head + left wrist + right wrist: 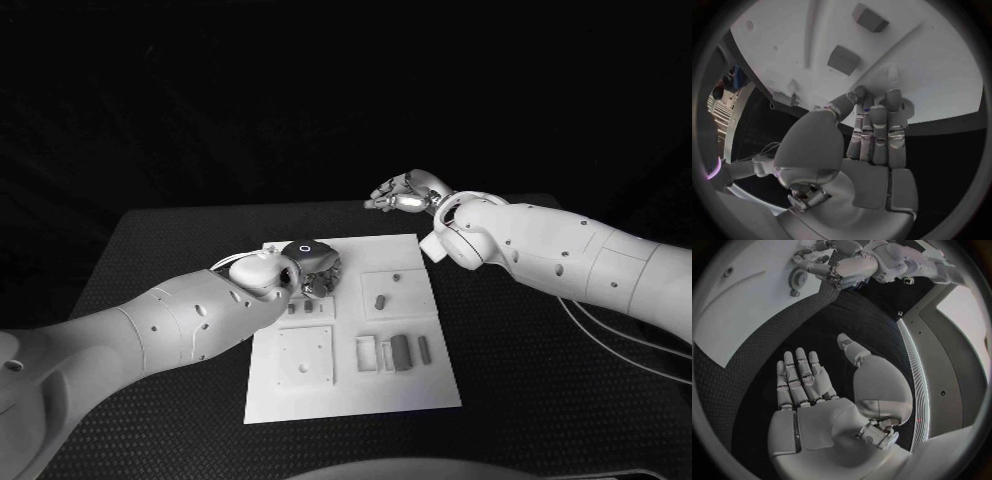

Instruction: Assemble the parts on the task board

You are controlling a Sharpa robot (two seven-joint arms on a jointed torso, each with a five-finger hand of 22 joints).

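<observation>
White task board (411, 385) lying mid-table, grey parts (392, 352) resting in its recesses; left hand (300, 268) hovering over board's far-left corner, fingers curled nearly shut, holding nothing; right hand (401, 192) hanging beyond board's far edge, fingers spread, empty.

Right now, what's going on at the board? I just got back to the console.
The left hand is down over the far left corner of the white task board, fingers curled nearly shut; nothing is visibly held. The right hand hangs open beyond the board's far edge. Several grey parts lie in the board's near half.
</observation>
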